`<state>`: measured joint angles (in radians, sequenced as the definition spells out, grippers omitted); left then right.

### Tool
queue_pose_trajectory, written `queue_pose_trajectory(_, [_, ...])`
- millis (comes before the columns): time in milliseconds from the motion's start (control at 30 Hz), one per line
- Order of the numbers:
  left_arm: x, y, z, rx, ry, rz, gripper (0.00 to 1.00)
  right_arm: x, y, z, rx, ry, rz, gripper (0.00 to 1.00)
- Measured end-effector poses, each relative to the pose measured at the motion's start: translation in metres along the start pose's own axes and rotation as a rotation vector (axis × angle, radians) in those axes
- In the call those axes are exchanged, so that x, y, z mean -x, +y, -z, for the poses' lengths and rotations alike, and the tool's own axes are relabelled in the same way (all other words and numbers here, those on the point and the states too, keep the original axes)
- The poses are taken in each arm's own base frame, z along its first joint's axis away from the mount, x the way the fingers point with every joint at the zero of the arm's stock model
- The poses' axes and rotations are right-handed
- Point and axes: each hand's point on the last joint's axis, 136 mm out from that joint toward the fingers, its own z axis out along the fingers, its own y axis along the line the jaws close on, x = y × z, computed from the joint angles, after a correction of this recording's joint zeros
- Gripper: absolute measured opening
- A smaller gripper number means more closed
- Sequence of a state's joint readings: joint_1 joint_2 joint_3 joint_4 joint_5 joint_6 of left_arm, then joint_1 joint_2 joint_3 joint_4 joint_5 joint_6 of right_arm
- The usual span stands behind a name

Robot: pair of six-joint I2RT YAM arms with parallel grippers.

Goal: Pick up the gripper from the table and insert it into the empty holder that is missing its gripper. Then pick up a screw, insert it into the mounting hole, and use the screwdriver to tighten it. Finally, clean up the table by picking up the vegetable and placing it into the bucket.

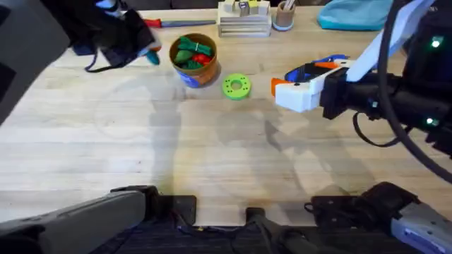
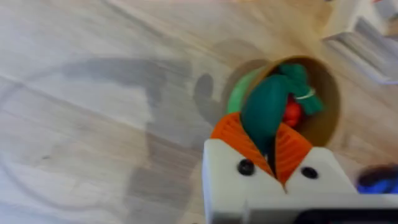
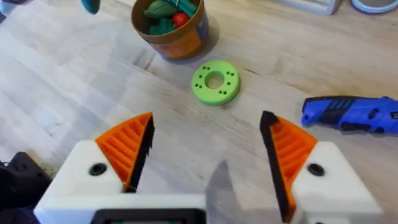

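My left gripper (image 1: 143, 49) (image 2: 264, 129) is shut on the dark green vegetable (image 2: 267, 102) (image 1: 151, 56), held in the air just left of the orange-brown bucket (image 1: 205, 70) (image 2: 329, 84). The bucket (image 3: 180, 38) holds a heap of green and red toy vegetables. My right gripper (image 1: 277, 89) (image 3: 208, 149) hovers open over bare table, right of the bucket, with nothing between its orange pads (image 3: 127, 146). Behind it lies the blue utility knife. The loose gripper, the holder and the screw are out of view.
A lime-green ring disc (image 1: 236, 87) (image 3: 216, 81) lies between the bucket and my right gripper. At the table's far edge are a red-handled tool (image 1: 169, 22), a wooden stand (image 1: 244, 20), a small cup (image 1: 284, 15) and a blue cloth (image 1: 353, 14).
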<state>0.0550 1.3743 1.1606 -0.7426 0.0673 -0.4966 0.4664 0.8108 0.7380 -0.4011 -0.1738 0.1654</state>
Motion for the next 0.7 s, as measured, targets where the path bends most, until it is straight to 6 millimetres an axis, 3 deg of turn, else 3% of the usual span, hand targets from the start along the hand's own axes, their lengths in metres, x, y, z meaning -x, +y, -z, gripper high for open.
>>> queue_pose_trajectory(167, [-0.012,-0.031,-0.010,-0.050,0.021,0.013,0.039,0.000,0.000,0.000,0.000,0.001,0.000,0.992])
queue_pose_trajectory(233, [-0.019,-0.039,-0.018,-0.058,0.045,0.009,0.133,0.000,0.000,0.000,0.000,0.001,0.000,0.991])
queue_pose_trajectory(300, [-0.026,-0.043,-0.027,-0.057,0.072,0.008,0.313,0.000,0.000,0.000,0.000,0.001,0.000,0.991])
queue_pose_trajectory(433, [-0.029,-0.044,-0.042,-0.050,0.094,0.016,0.901,0.000,0.000,0.000,0.000,0.002,0.000,0.991])
queue_pose_trajectory(467, [-0.031,-0.043,-0.045,-0.044,0.101,0.023,0.969,-0.001,0.000,0.000,0.000,0.002,0.000,0.991])
queue_pose_trajectory(600, [-0.037,-0.042,-0.054,-0.044,0.137,0.027,0.992,-0.004,-0.001,0.000,-0.007,0.016,-0.003,0.991])
queue_pose_trajectory(700, [-0.036,-0.053,-0.053,-0.102,0.143,0.027,0.993,-0.015,-0.004,0.001,-0.019,0.062,-0.013,0.991])
